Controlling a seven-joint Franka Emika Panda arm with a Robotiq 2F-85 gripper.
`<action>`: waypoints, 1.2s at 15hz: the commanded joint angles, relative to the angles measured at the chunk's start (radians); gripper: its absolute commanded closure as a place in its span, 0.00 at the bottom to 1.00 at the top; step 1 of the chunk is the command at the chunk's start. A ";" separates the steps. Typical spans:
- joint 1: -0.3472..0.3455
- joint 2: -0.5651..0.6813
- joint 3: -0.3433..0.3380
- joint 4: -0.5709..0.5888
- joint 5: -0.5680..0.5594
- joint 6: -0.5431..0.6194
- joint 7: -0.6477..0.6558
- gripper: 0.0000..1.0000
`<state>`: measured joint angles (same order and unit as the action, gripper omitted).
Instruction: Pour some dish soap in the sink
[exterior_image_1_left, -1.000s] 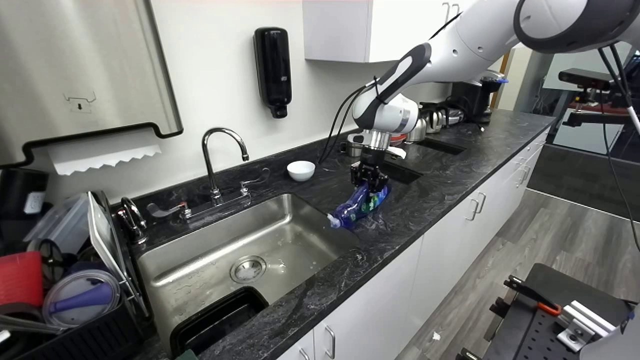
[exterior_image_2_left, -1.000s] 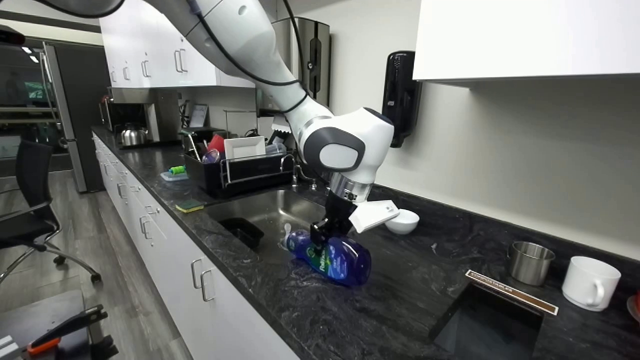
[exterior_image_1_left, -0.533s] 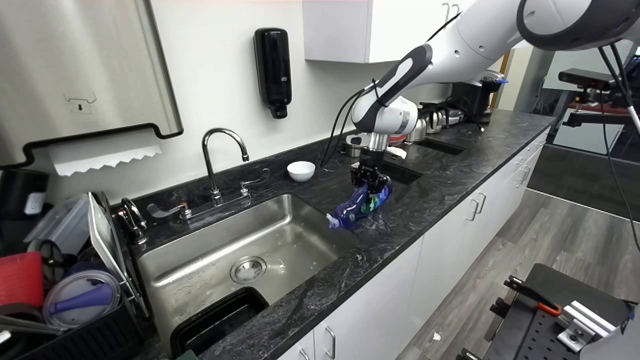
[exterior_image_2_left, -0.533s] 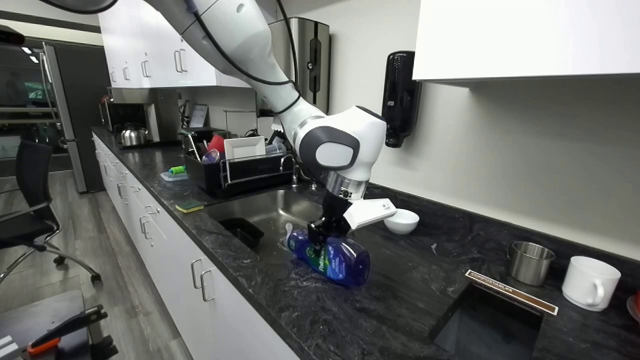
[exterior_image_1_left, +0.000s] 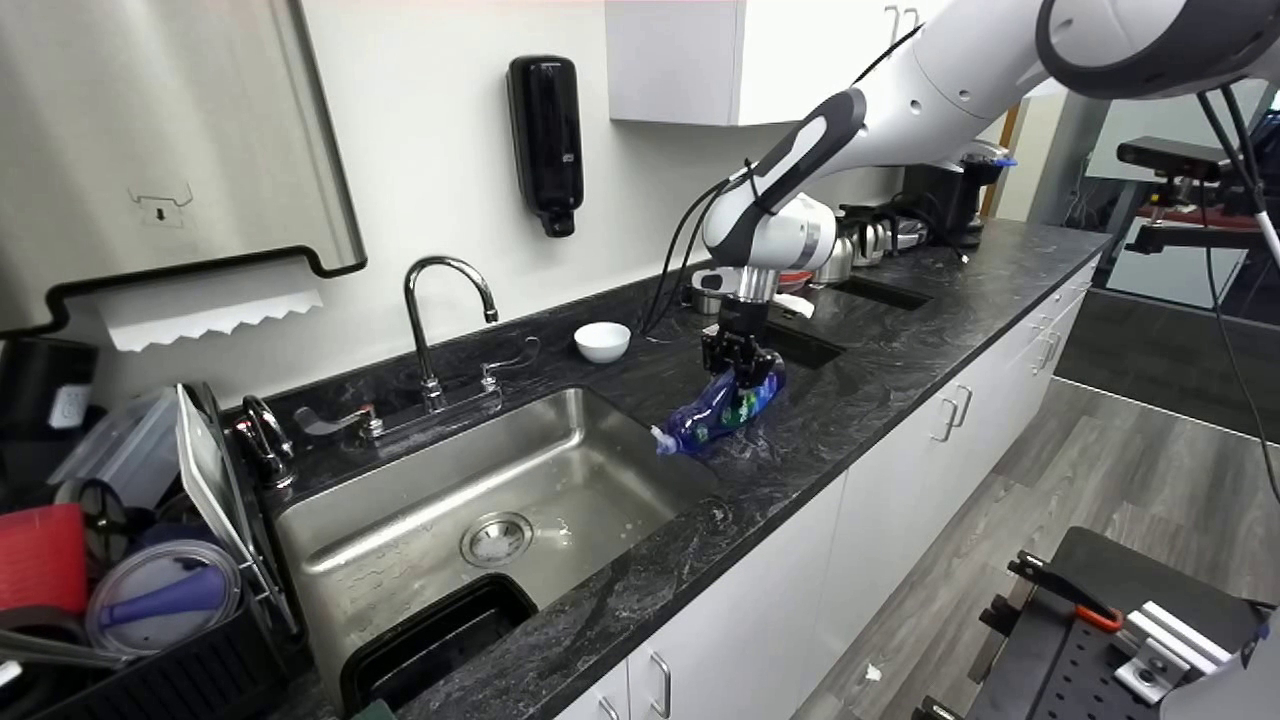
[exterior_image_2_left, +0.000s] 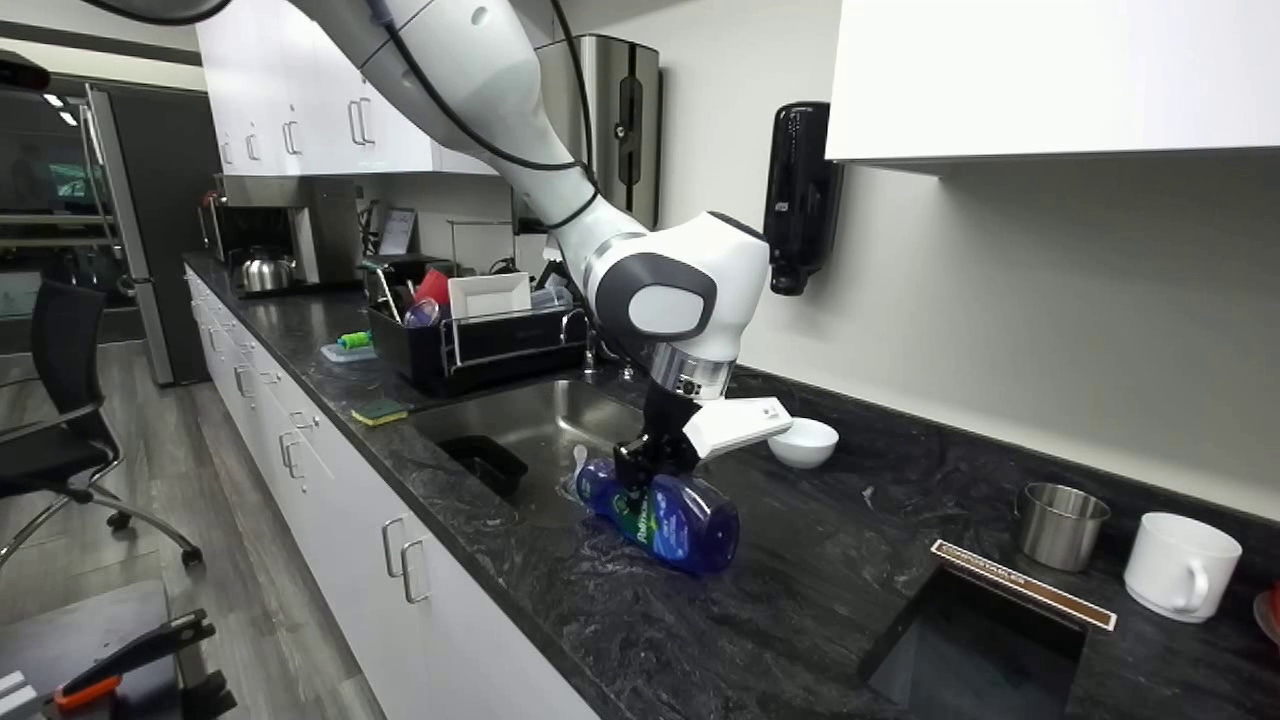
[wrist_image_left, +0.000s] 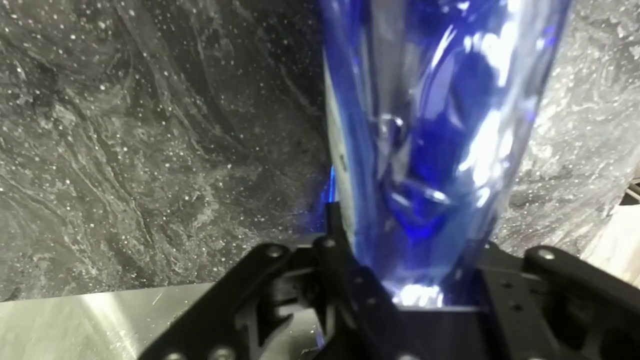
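The dish soap (exterior_image_1_left: 715, 412) is a clear bottle of blue liquid with a pale cap. It also shows in an exterior view (exterior_image_2_left: 690, 525) and the wrist view (wrist_image_left: 435, 150). My gripper (exterior_image_1_left: 738, 375) is shut around its middle, seen also in an exterior view (exterior_image_2_left: 640, 482) and the wrist view (wrist_image_left: 417, 250). The bottle lies tilted nearly flat, base over the counter, cap end slightly lower and above the near end of the sink (exterior_image_1_left: 600, 510). The sink also shows in an exterior view (exterior_image_2_left: 560, 400). I cannot tell whether the bottle touches the counter or whether liquid flows.
A black tub (exterior_image_1_left: 435, 640) sits in the sink. The faucet (exterior_image_1_left: 418, 320) rises behind it. A white bowl (exterior_image_1_left: 602, 342) stands near the wall. A dish rack (exterior_image_2_left: 480, 340) is past the sink. A sponge (exterior_image_2_left: 380, 411), steel cup (exterior_image_2_left: 1060, 525) and white mug (exterior_image_2_left: 1180, 567) are on the counter.
The arm's wrist and the bottle have hardly moved. The gripper keeps its hold and the bottle's tilt looks about the same.
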<state>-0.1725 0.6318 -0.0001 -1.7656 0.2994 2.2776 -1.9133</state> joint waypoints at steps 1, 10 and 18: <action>-0.015 0.016 0.021 -0.041 -0.038 0.060 0.027 0.45; -0.012 0.015 0.038 -0.067 -0.050 0.063 0.056 0.00; -0.006 0.014 0.065 -0.105 -0.059 0.060 0.083 0.00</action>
<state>-0.1716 0.6494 0.0485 -1.8491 0.2688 2.2957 -1.8551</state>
